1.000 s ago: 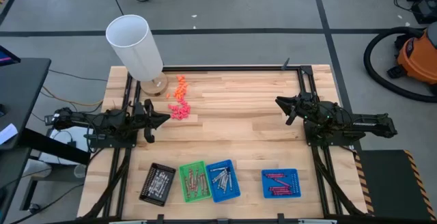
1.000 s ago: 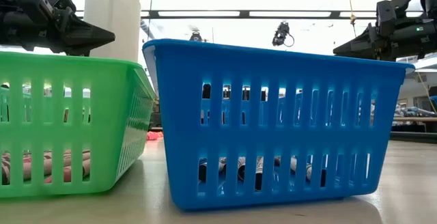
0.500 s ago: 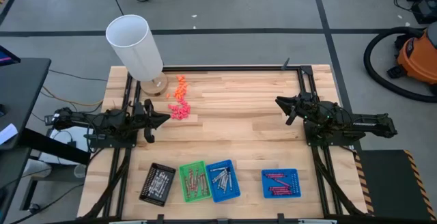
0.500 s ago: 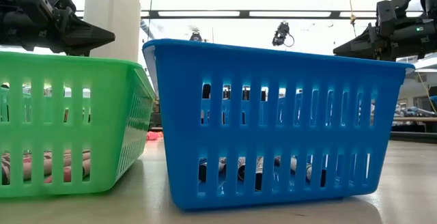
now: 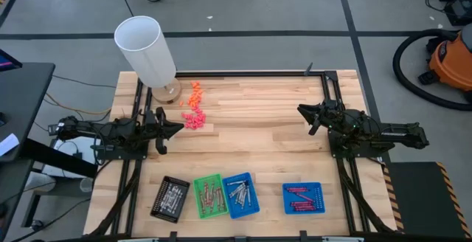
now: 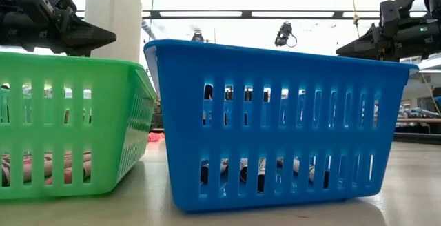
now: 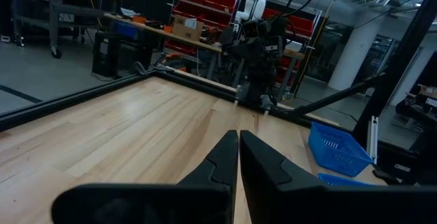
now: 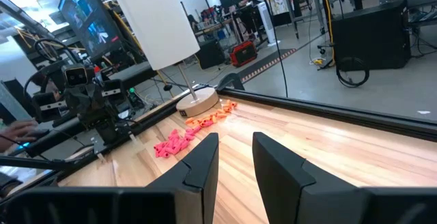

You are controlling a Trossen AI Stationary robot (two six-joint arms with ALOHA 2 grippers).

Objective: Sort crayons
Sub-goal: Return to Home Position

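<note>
The crayons lie sorted in four small trays along the table's near edge. Silver-grey ones fill the black tray and the blue tray. Red-brown ones are in the green tray, and magenta ones in the second blue tray. My left gripper hovers shut at the table's left side, pointing level toward the right. At the right side my right gripper hovers open, pointing left, with nothing between its fingers. In the left wrist view my left gripper shows its fingertips together.
A tall white lamp on a round wooden base stands at the table's far left corner. Chunky orange and pink bits lie beside it. A black frame rail runs along the table's far and side edges. The middle of the wooden top is bare.
</note>
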